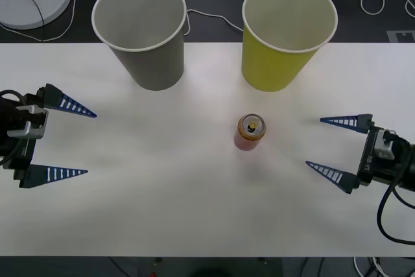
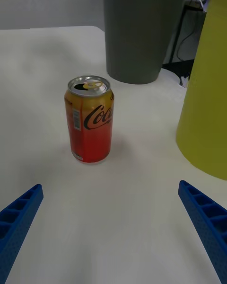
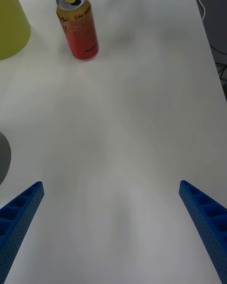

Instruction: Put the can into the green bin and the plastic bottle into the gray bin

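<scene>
Can (image 1: 250, 133): metal, glossy printed red-orange body, shiny gold-silver top with pull tab, catches highlights in the right wrist view. Green bin (image 1: 285, 37): looks like paper, matt yellow-green outside, pale matt inside, white rolled rim. Gray bin (image 1: 144, 34): same paper-cup look, matt gray wall, pale inside, white rim. Table (image 1: 162, 192): smooth white top, matt, only soft shadows on it. Left gripper (image 1: 71, 141) and right gripper (image 1: 332, 146): fingers (image 2: 19, 215) blue, ribbed, look like matt plastic; bodies behind them black with some bare metal parts.
</scene>
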